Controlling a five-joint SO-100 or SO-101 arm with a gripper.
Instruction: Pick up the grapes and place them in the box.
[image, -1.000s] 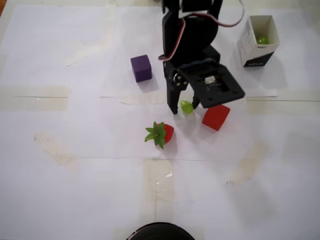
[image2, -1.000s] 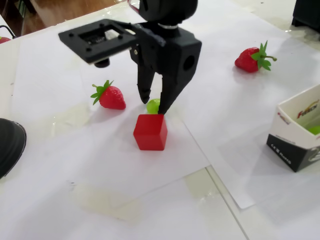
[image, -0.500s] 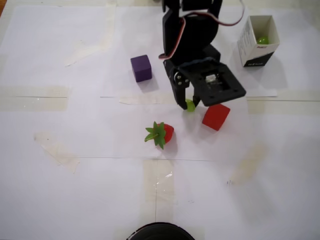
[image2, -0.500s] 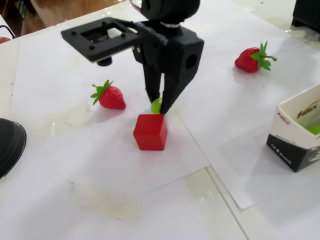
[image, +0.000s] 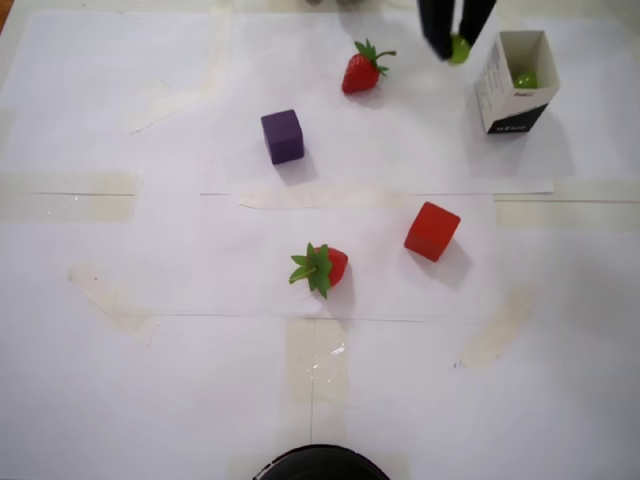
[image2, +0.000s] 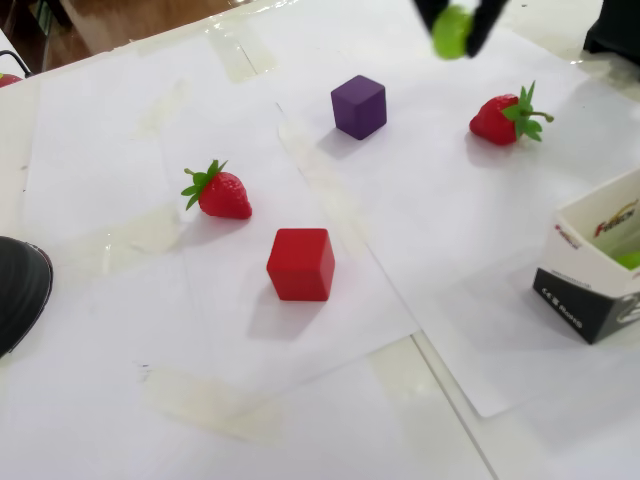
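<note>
The claw (image: 456, 45) is at the top edge of the overhead view, only its two dark fingertips in frame, and they pinch a green grape (image: 459, 48) between them. In the fixed view the same claw (image2: 455, 30) hangs high at the upper edge with the grape (image2: 451, 31) clamped between the tips, clear of the surface (image2: 200, 420).

The box (image: 515, 82) stands upright at the upper right of the overhead view, just right of the claw — the held grape is beside its mouth, not over it. Inside, toward the lower left, lies another grape (image: 525, 78). In the fixed view the box (image2: 595, 260) is cut by the right edge, its black lower corner toward the camera, and a bit of green shows in its mouth.

White paper sheets, taped down, cover the surface. A purple cube (image: 283, 136) sits at upper centre-left in the overhead view; a red cube (image: 432, 231) sits right of centre, well apart from it. One strawberry (image: 360, 70) lies near the top, left of the claw; a second strawberry (image: 320, 268) lies near the middle, left of and a little below the red cube, leaves pointing left.

A dark round object (image: 320, 464) pokes in at the bottom edge of the overhead view — too little of it shows to tell what it is.
</note>
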